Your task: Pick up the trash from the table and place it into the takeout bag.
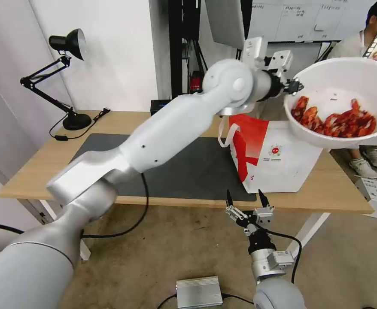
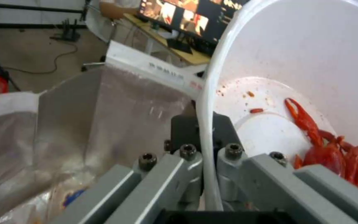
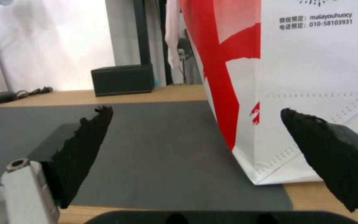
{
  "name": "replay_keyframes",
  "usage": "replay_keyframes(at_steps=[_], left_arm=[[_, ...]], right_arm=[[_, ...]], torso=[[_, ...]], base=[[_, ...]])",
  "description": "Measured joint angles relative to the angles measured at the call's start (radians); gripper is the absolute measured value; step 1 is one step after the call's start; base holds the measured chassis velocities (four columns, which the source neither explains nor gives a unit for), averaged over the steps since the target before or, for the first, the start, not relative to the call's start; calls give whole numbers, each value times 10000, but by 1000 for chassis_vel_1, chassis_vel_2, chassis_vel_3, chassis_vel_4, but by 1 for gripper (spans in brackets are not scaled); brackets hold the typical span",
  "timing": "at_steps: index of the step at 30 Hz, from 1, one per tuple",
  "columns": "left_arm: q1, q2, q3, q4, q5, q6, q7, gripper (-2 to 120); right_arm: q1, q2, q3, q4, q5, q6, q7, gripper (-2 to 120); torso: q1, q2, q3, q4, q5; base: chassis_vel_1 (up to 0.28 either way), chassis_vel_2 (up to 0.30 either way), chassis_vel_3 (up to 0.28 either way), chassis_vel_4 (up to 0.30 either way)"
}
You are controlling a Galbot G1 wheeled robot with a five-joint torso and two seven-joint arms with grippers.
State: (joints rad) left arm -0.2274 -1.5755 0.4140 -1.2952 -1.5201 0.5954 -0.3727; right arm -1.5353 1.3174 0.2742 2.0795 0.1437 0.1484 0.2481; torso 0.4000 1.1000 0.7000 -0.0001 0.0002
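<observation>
From the head, the left gripper held the white bowl by its rim, high above the takeout bag. At the left wrist, fingers pinched that rim over foil lining; lowering level would avoid spilling shells. The right gripper waited, fingers spread, at the table edge.

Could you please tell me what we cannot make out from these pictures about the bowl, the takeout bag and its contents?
- Bowl: head view's right edge cuts off its far side; left gripper is clamped on its rim.
- Takeout bag: in the head view the left arm and bowl cover its opening.
- Bag contents: left wrist view shows foil lining, but the items at the bottom are too blurred to identify.
- Right gripper: open, at the table's front edge.
</observation>
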Motion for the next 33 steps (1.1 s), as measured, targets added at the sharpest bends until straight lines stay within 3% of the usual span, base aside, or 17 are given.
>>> replay_keyframes(at_steps=[7,14,18,21,33], left_arm=[[-128,-252,-67,390,-171,-488,-817,0],[-162,-238,17,860,-430,-1404,-2474,0],[-167,-234,38,982,-465,-1658,-2750,0],[-150,-226,314,1191,-471,-2157,-3778,0],[93,-216,527,1393,-423,-2207,-4850,0]], right_arm=[[0,0,0,0,0,0,0,100],[0,0,0,0,0,0,0,100],[0,0,0,-1,0,0,0,100],[0,0,0,-1,0,0,0,100],[0,0,0,0,0,0,0,100]], torso=[[0,0,0,0,0],[0,0,0,2,-2],[0,0,1,2,-3],[0,0,0,2,-2],[0,0,0,1,-2]], base=[[0,0,0,0],[0,0,0,0],[0,0,0,0],[0,0,0,0],[0,0,0,0]])
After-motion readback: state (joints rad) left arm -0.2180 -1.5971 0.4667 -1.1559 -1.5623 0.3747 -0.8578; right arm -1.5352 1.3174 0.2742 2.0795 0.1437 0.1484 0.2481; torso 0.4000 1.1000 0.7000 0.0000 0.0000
